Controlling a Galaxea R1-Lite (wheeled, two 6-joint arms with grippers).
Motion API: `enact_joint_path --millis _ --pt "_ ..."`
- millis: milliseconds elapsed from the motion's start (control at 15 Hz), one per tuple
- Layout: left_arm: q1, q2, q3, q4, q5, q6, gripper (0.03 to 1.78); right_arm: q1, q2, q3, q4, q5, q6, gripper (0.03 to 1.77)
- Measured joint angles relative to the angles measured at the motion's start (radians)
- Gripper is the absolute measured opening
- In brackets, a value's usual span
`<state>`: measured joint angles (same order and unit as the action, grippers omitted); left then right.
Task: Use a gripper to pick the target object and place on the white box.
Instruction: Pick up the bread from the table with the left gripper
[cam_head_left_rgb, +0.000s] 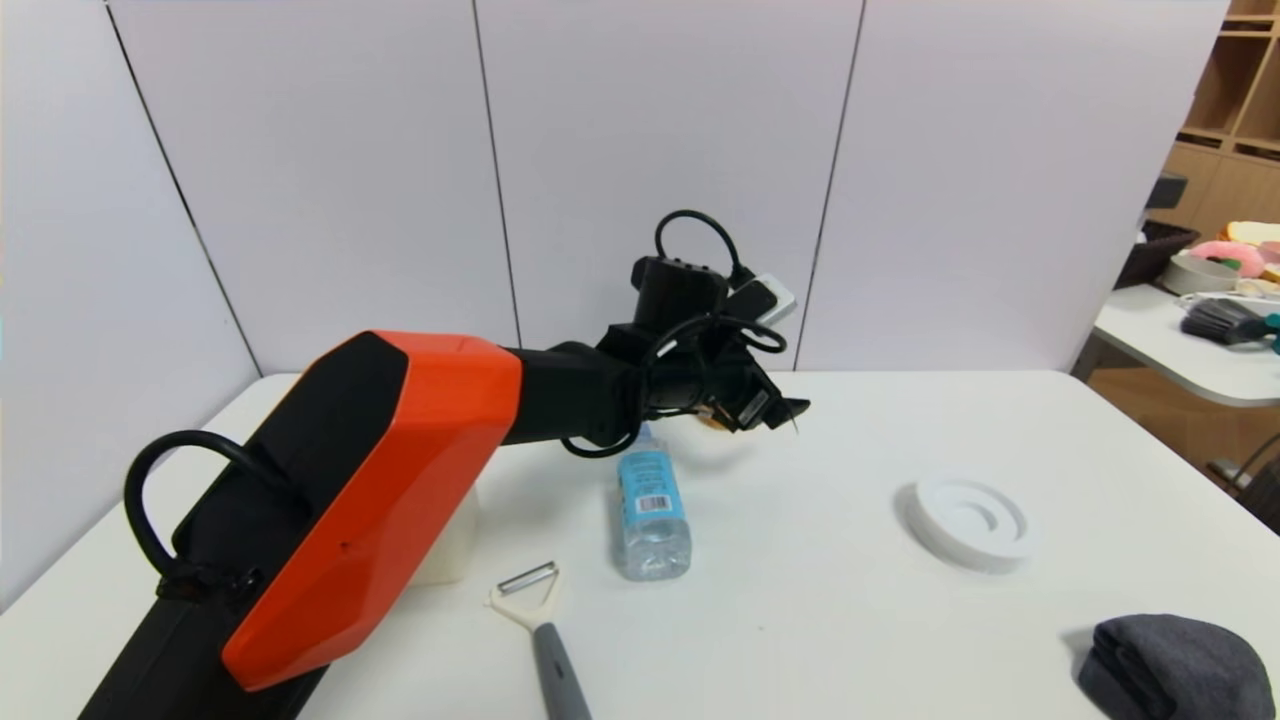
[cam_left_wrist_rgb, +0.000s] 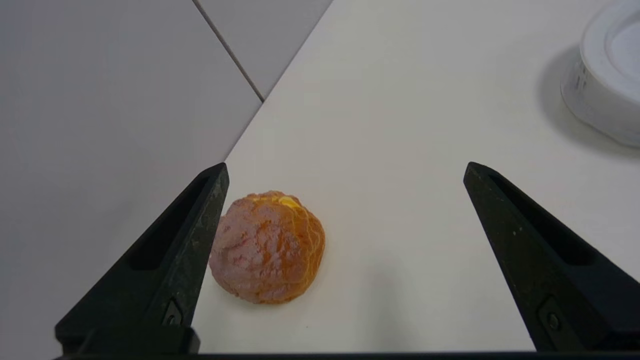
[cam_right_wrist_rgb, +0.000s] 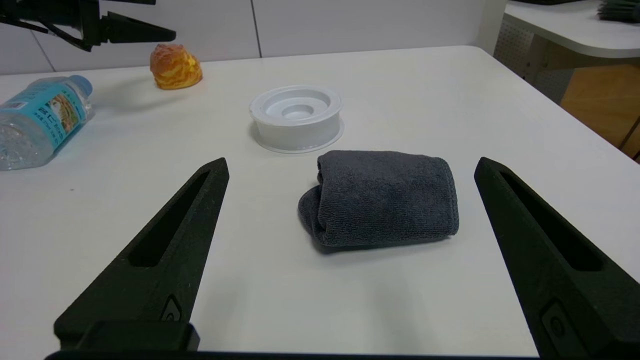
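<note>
Approach step: left claw (cam_left_wrist_rgb: 345, 210) hung jaws apart above cream puff (cam_left_wrist_rgb: 267, 247) on table (cam_left_wrist_rgb: 400, 125), needing centring, descent, then closing.

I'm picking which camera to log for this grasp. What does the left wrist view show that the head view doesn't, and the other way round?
In the left wrist view but not the head view: the whole cream puff, resting on the table between the left gripper's open fingers, close to one. In the head view but not the left wrist view: the water bottle, peeler, grey cloth and a corner of the white box behind the left arm. Both: the white ringed disc and table.
</note>
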<state>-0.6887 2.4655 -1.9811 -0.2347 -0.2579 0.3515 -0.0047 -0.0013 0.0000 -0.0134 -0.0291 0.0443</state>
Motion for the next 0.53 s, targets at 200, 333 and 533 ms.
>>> enact_joint_path --millis 200,333,533 --pt "0.023 0.05 0.0 -0.131 0.004 -0.074 1.69 0.0 0.0 0.0 0.0 0.0 0.0 1.7" --pt "0.034 0.07 0.0 -0.141 0.011 -0.107 1.69 0.0 0.0 0.0 0.0 0.0 0.0 1.7" --pt "0.047 0.09 -0.001 -0.141 0.061 -0.136 1.69 0.0 0.0 0.0 0.0 0.0 0.0 1.7"
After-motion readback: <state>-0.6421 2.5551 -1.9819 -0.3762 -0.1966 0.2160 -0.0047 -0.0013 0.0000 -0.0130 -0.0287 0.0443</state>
